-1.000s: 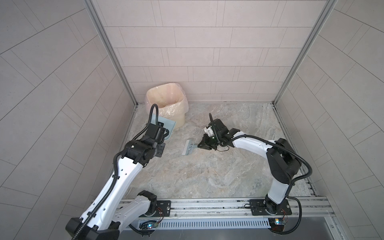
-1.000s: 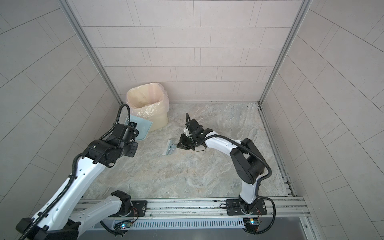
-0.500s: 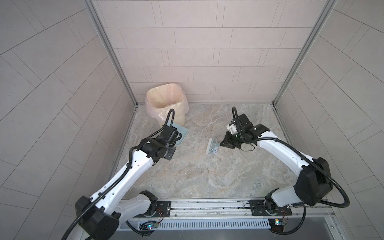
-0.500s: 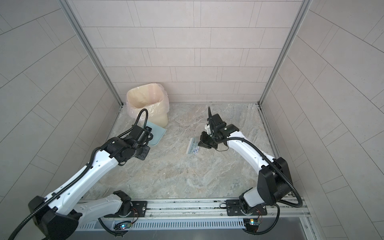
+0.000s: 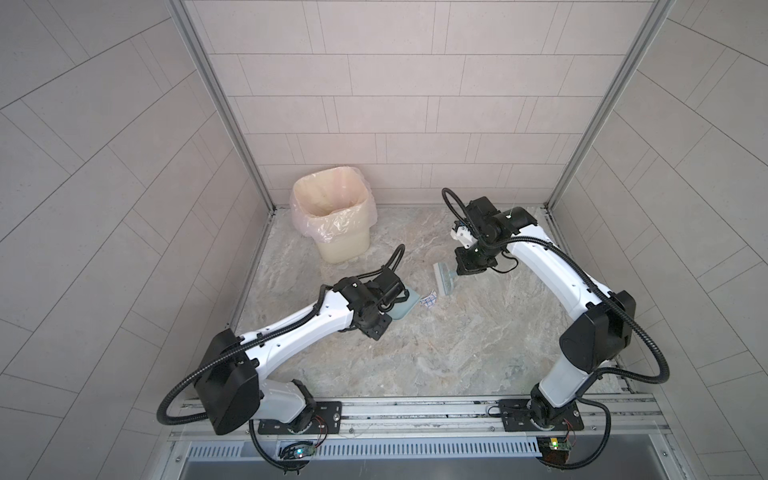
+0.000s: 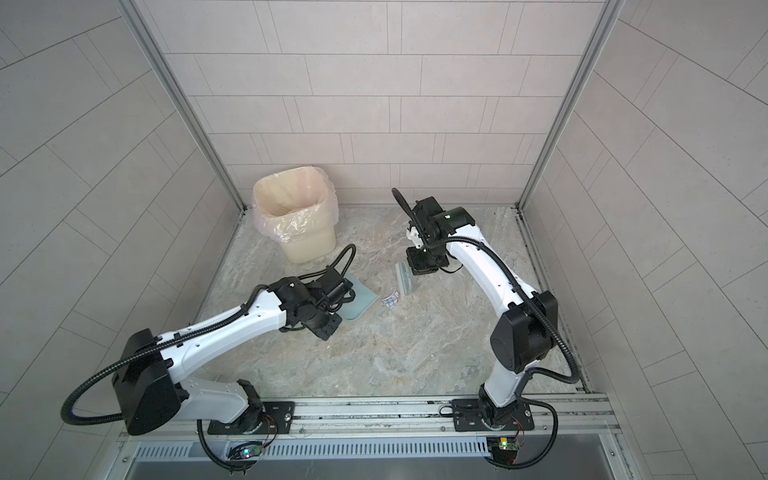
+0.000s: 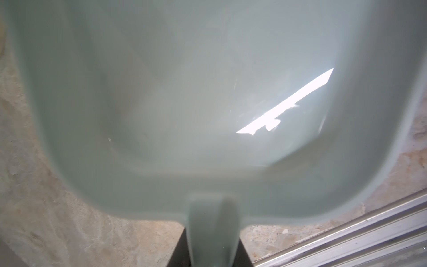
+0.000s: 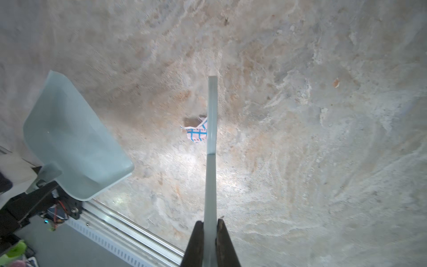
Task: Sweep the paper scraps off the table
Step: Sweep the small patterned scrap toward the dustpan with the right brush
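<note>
One paper scrap (image 5: 429, 299) (image 6: 390, 300), white with a blue grid, lies on the marbled table (image 5: 436, 353) between the dustpan and the brush. My left gripper (image 7: 211, 245) is shut on the handle of the pale blue dustpan (image 5: 406, 306) (image 6: 358, 304), whose pan (image 7: 184, 92) is empty. My right gripper (image 8: 210, 228) (image 5: 467, 266) is shut on the pale blue brush (image 5: 444, 279) (image 6: 404, 280). In the right wrist view the scrap (image 8: 196, 133) sits right beside the brush (image 8: 212, 111), with the dustpan (image 8: 71, 143) a short way off.
A beige bin (image 5: 332, 220) (image 6: 297, 212) lined with a clear bag stands in the back left corner. Tiled walls close in three sides. A metal rail (image 5: 415, 409) runs along the table's front edge.
The left arm carried the dustpan from beside the bin toward the table's middle and front. The right arm carried the brush rightward. The grid scrap now shows between them.
</note>
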